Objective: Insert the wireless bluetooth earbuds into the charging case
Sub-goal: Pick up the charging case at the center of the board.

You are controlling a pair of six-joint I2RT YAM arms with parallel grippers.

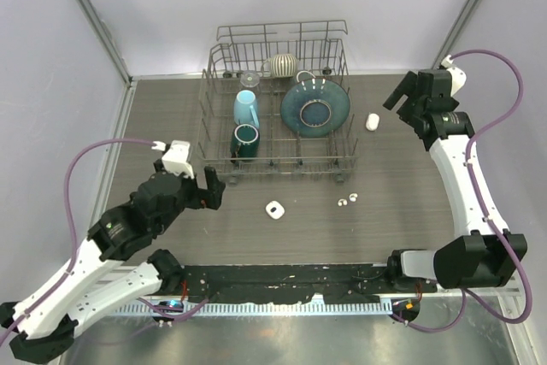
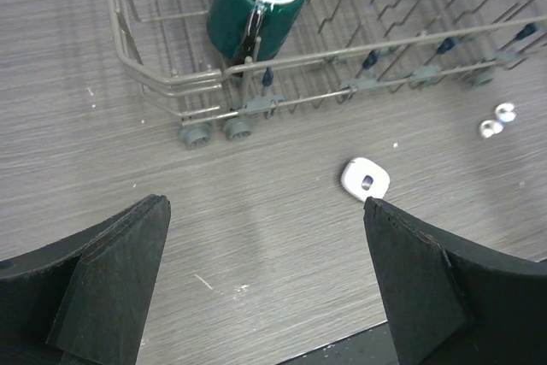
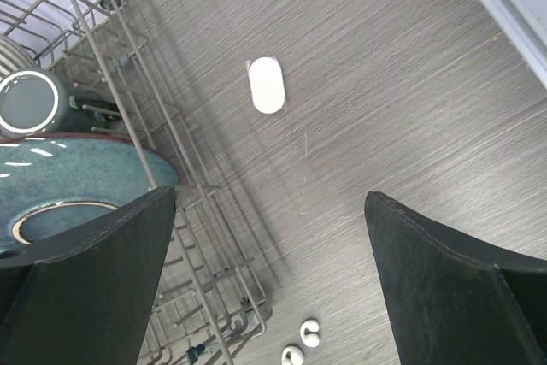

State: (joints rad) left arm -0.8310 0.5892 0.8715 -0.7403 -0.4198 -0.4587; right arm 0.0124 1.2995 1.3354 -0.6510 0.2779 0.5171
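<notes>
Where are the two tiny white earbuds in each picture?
Top view: the earbuds lie a little right of the middle, just in front of the dish rack, near its front right corner.
Left wrist view: at the far right edge, in the upper half, just below the rack's front rail.
Right wrist view: at the bottom edge, near the middle, right of the rack's corner.
Shared landmark: the dish rack.

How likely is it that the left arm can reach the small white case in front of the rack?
Probably yes: the open left gripper points toward the white case, bare table lies between them, and the dish rack stands beyond it.
</notes>
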